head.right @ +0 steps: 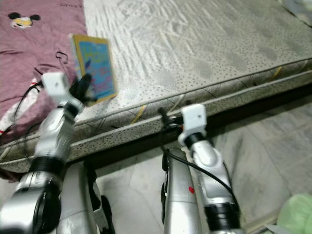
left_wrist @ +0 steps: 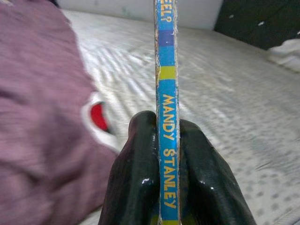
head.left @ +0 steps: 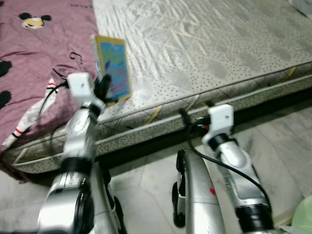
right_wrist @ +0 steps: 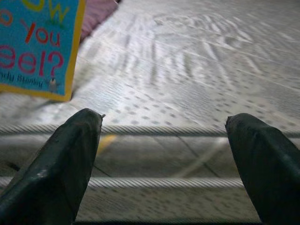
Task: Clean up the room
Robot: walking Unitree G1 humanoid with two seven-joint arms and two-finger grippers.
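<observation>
Blanket [head.left: 34, 63], maroon with cartoon-mouse print, covers the left part of the bed and runs out of frame at the left and top; a white garment with red stripe [head.left: 24, 122] pokes out at its lower edge, shape unclear.

Left pincer [head.left: 104, 87] is up over the bed's front left area, clamped on the book [head.left: 113, 68]. Book stands on edge, cover facing right, bottom corner near or on the mattress [head.left: 204, 48] close to the front edge; contact not resolvable from the head views. Left wrist view: both fingers [left_wrist: 136, 183] pinch the blue spine [left_wrist: 167, 117], lettering "MANDY STANLEY" readable, top of the spine cut off by the frame. Book sits just beside the blanket's right edge.

Right of the book the mattress is bare quilted grey, wide flat area running to the far right. Front edge has piped seams, dark gap beneath it.

Right pincer [right_wrist: 164, 154] hangs low in front of the mattress edge, fingers spread wide apart, nothing between them; the book's yellow-bordered corner [right_wrist: 37, 47] shows ahead to one side. In head views one right finger shows left of the white wrist housing [head.left: 220, 119], the other's tip above it.

Floor [head.left: 282, 141]: pale tiles. Pale green object [head.left: 304, 214] at far right bottom, cut off, unidentifiable.
</observation>
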